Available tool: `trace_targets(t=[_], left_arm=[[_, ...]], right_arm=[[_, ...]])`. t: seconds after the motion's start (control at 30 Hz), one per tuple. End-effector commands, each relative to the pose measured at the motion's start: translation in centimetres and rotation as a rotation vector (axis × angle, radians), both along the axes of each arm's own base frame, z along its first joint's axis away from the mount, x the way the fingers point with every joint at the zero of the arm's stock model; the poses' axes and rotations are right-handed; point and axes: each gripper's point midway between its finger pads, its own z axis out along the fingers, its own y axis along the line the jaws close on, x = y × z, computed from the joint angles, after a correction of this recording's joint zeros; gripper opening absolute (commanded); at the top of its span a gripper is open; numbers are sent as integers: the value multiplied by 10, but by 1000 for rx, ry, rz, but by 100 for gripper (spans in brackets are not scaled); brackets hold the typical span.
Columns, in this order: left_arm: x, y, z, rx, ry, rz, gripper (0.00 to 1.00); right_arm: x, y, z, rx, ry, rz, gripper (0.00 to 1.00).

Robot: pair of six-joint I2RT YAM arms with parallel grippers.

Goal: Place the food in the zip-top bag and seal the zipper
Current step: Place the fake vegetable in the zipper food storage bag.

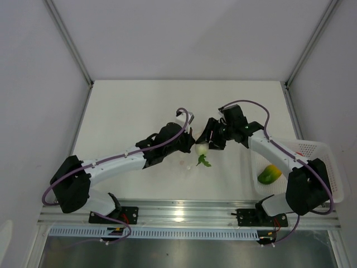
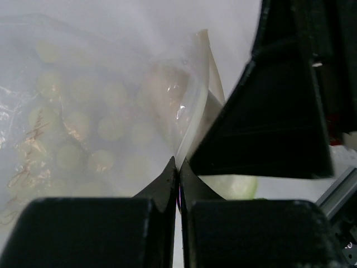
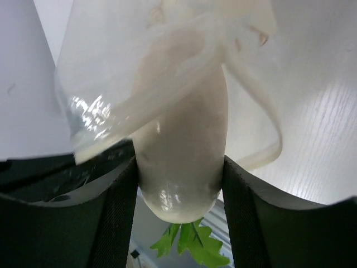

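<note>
**Grip and placement.** The left tool (image 2: 178, 180) is clenched on one lip of the zip-top bag (image 2: 83, 111), with the film pinched between the closed fingertips. This hold is judged to keep the mouth lifted and open towards the other arm.

The right tool (image 3: 181, 187) is grasping the radish (image 3: 184, 134) across its thick end. The leaves (image 3: 192, 243) hang out behind the fingers. The narrow end is pointed into the bag mouth and is already covered by the film. The grip at the leaf end is judged to leave the body free to slide in.

In the top view both tools are seen meeting near the middle of the tabletop (image 1: 139, 111), with the radish (image 1: 201, 149) between them.

**Contents.** Only pale round dots and reddish marks are seen on the film, with no other food seen inside the bag. A green-and-orange piece (image 1: 269, 174) lies in the basket (image 1: 321, 167), well apart from the bag.

**Materials.**
- Bag: clear, thin and crinkled, with bright glints on the folds. It is limp wherever it is not held.
- Zipper (image 3: 273, 134): taken to be the thicker curved strip along the mouth. It is open and not yet pressed together.
- Radish: smooth, glossy, white and tapered. It is judged rigid and slippery against the ribbed black finger pads.
- Leaves: flat, serrated, bright green.
</note>
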Motion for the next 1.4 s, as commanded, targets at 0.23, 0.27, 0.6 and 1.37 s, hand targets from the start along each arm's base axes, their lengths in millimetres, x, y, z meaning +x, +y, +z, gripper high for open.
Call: trace_targets(t=[0.23, 0.27, 0.6, 1.37], left_arm=[[-9, -18, 37, -121, -58, -108, 1], [-9, -20, 36, -122, -52, -112, 1], [-15, -32, 38, -164, -21, -161, 0], [-9, -28, 32, -224, 53, -137, 1]], right_arm=[[60, -6, 20, 0, -203, -233, 0], [60, -8, 15, -7, -199, -251, 0], [71, -3, -1, -14, -235, -305, 6], [44, -6, 9, -67, -244, -218, 77]])
